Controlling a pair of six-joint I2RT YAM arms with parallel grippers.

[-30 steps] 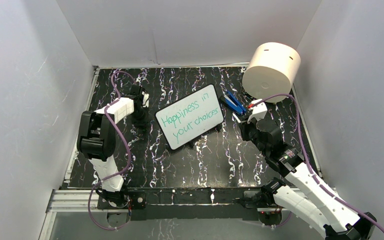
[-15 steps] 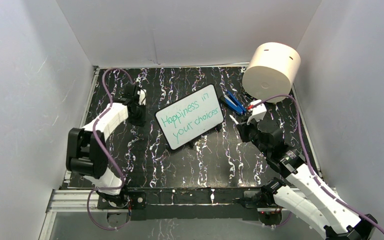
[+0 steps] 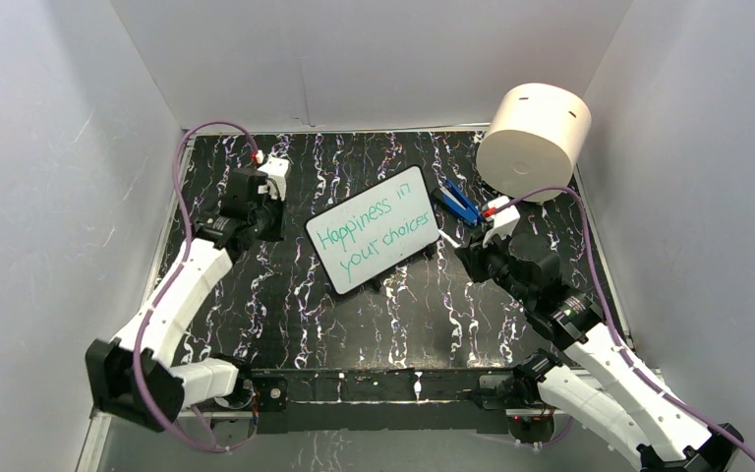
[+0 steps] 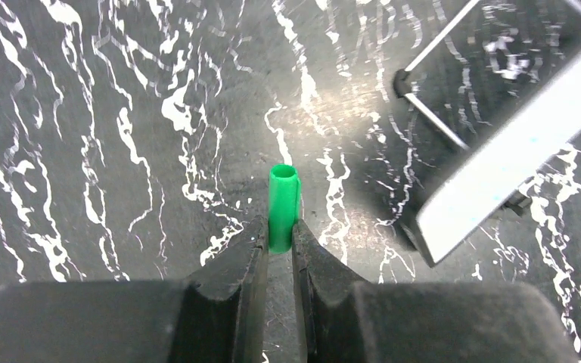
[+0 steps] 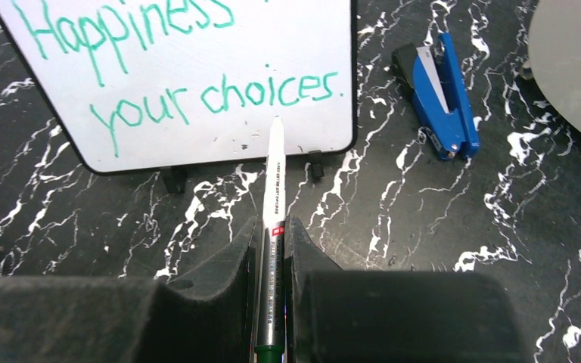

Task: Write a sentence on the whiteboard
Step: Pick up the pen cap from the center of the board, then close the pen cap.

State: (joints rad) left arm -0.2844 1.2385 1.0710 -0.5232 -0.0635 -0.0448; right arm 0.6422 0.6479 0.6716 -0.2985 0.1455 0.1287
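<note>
Now sentence on whiteboard reads "Happiness in your choices."; right gripper pinches marker, left gripper pinches green cap.

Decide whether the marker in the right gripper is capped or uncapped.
Uncapped. The marker, shut in the right gripper, ends in a bare tip; the green cap sits apart in the left gripper.

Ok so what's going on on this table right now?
Two robot arms are working at a small whiteboard, which already carries the sentence "Happiness in your choices." in teal-green. The right gripper is shut on a white marker, its tip pointing at the board's lower edge. The left gripper, on the board's other side, pinches a small green cap. The writing looks finished, full stop included; the marker is not yet capped.
</note>
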